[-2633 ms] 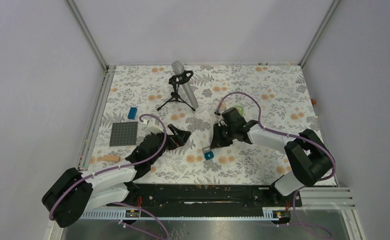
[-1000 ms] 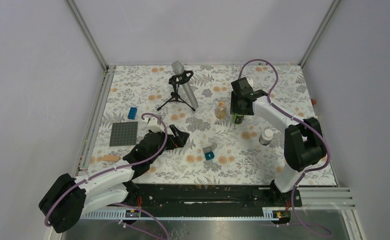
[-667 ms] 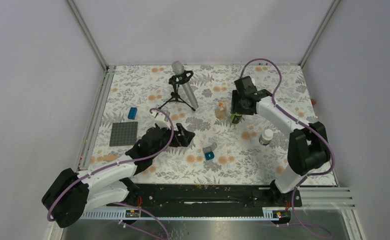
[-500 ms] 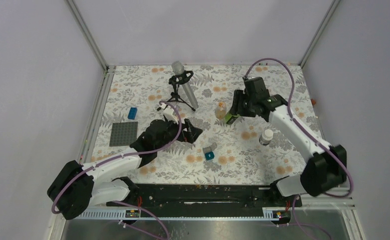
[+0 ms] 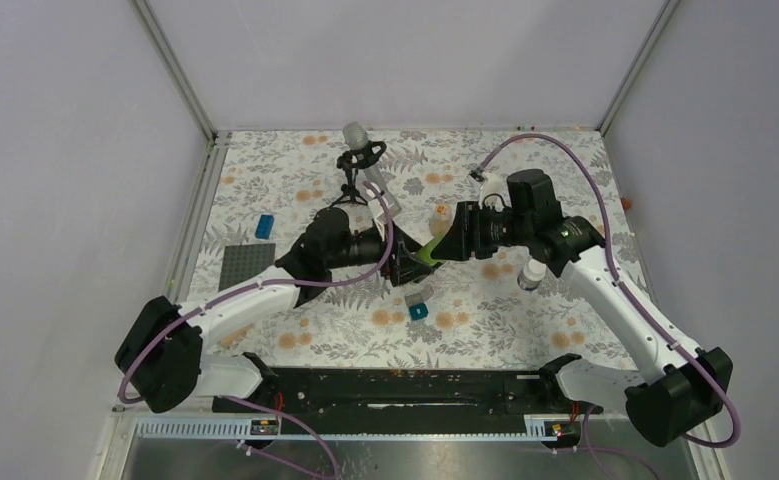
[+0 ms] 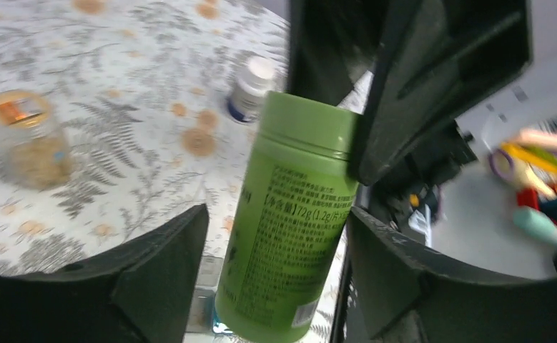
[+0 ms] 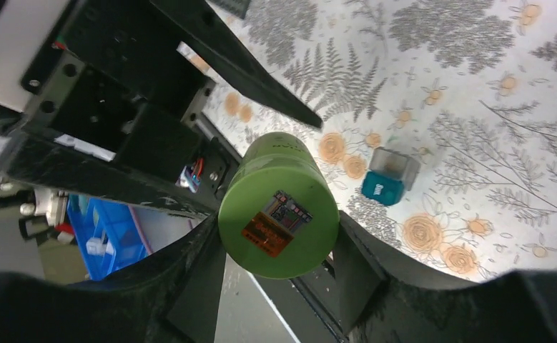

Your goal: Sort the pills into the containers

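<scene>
Green pill bottle (image 5: 426, 252) is held aloft and tilted over mid-table between the two arms. The right gripper (image 5: 445, 244) is clamped on its capped end, presumably presenting it so the other arm can take the body and the cap can be twisted off. The left gripper (image 5: 403, 263) has its jaws apart, straddling the bottle's lower body. The left wrist view shows a clear gap on one side, while the other finger (image 6: 397, 271) is close to or touching the wall; cannot tell which. Amber pill jar (image 6: 25, 139) and white-capped bottle (image 6: 250, 89) stand on the floral table (image 5: 295, 170), close to the handover.

Plain grey walls (image 5: 395, 60), floral tabletop (image 5: 565, 170)
</scene>
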Controlling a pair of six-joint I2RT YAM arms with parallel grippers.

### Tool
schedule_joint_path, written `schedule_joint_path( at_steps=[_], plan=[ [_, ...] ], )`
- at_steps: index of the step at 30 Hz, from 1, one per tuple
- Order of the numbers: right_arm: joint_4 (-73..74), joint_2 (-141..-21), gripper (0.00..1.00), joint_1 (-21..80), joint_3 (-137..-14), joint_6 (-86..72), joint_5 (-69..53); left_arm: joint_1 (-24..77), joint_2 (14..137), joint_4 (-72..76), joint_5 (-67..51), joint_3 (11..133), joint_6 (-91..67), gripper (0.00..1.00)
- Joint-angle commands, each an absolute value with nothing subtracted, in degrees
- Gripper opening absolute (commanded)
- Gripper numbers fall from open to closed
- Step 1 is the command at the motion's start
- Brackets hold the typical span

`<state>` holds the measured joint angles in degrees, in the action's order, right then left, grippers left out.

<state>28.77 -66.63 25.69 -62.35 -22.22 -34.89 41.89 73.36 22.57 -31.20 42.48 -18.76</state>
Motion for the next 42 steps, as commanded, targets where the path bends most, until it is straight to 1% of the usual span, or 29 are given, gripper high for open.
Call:
schedule_joint_path(
  at_steps=[1, 4, 7, 8, 9, 10, 11, 14, 15, 16, 17, 19, 21, 25, 26, 27, 29, 33, 37, 42],
  plan=[
    [26.53, -62.94, 0.19, 27.33, -64.37, -21.22, -45.34, 41.93, 75.68, 24.77, -49.94, 45.73, -17.71, 0.66],
    [26.15, -62.89, 0.2, 27.42, -64.72, -21.38, -46.68, 41.96, 76.42, 26.55, -53.54, 45.22, -19.56, 0.62],
    [24.46, -63.09, 0.2, 27.59, -64.11, -22.23, -47.76, 41.99, 75.98, 26.43, -53.44, 44.87, -19.59, 0.5],
    [23.59, -62.91, 0.21, 27.6, -63.76, -22.43, -47.65, 41.97, 75.8, 25.87, -52.87, 44.95, -19.32, 0.43],
    [22.46, -62.53, 0.22, 27.6, -63.17, -22.99, -46.63, 41.99, 75.5, 25.27, -52.05, 45.14, -18.87, 0.32],
    [20.56, -61.72, 0.28, 27.66, -62.09, -24.4, -44.68, 42.01, 75.31, 24.67, -50.82, 45.28, -18.51, 0.16],
    [17.28, -60.87, 0.38, 27.76, -60.58, -26.32, -42.17, 41.97, 75.1, 24.38, -49.01, 45.21, -18.46, 0.0],
    [8.16, -59.4, 0.68, 29.48, -56.66, -33.37, -33.59, 41.99, 74.61, 25.79, -42.4, 44.41, -19.62, 0.0],
    [6.75, -59.61, 0.76, 30.83, -56.31, -34.78, -30.46, 41.95, 74.54, 26.05, -41.13, 44.25, -19.91, 0.0],
    [6.12, -60.09, 0.81, 32.24, -56.39, -35.91, -26.72, 41.93, 74.51, 26.45, -39.97, 44.15, -20.49, 0.0],
    [5.2, -60.7, 0.83, 33.69, -56.54, -37.21, -23.75, 41.97, 74.41, 26.98, -38.77, 43.94, -21.27, 0.0],
    [2.08, -61.65, 0.84, 35.67, -55.86, -41.04, -19.85, 42.0, 73.96, 28.41, -36.5, 43.31, -22.73, 0.0],
    [-1.78, -61.86, 0.8, 36.91, -54.26, -44.02, -17.09, 41.93, 73.25, 28.98, -33.86, 42.68, -23.83, 0.0],
    [-2.29, -61.72, 0.61, 38.0, -53.78, -46.04, -13.27, 41.93, 71.56, 29.92, -30.39, 41.26, -25.89, 0.0],
    [-2.14, -61.76, 0.54, 38.05, -53.97, -45.99, -13.2, 41.96, 71.3, 30.93, -30.25, 40.82, -26.38, 0.0],
    [-1.96, -61.75, 0.43, 38.06, -54.16, -45.89, -13.04, 41.93, 70.97, 31.41, -29.93, 40.36, -26.93, 0.0],
    [-1.95, -61.75, 0.29, 38.05, -54.5, -45.43, -13.36, 41.98, 70.46, 31.52, -28.83, 40.07, -27.56, 0.0],
    [-2.15, -62.39, 0.0, 37.97, -56.0, -40.84, -19.94, 41.76, 69.83, 31.44, -29.08, 40.35, -29.55, 0.0],
    [-1.82, -62.91, 0.0, 37.6, -57.45, -32.73, -29.15, 41.0, 68.59, 31.74, -33.76, 40.71, -31.29, 0.0],
    [-10.01, -62.67, 0.0, 34.96, -55.46, -29.51, -45.37, 39.05, 67.02, 34.93, -43.25, 40.35, -31.7, 0.0]
  ],
)
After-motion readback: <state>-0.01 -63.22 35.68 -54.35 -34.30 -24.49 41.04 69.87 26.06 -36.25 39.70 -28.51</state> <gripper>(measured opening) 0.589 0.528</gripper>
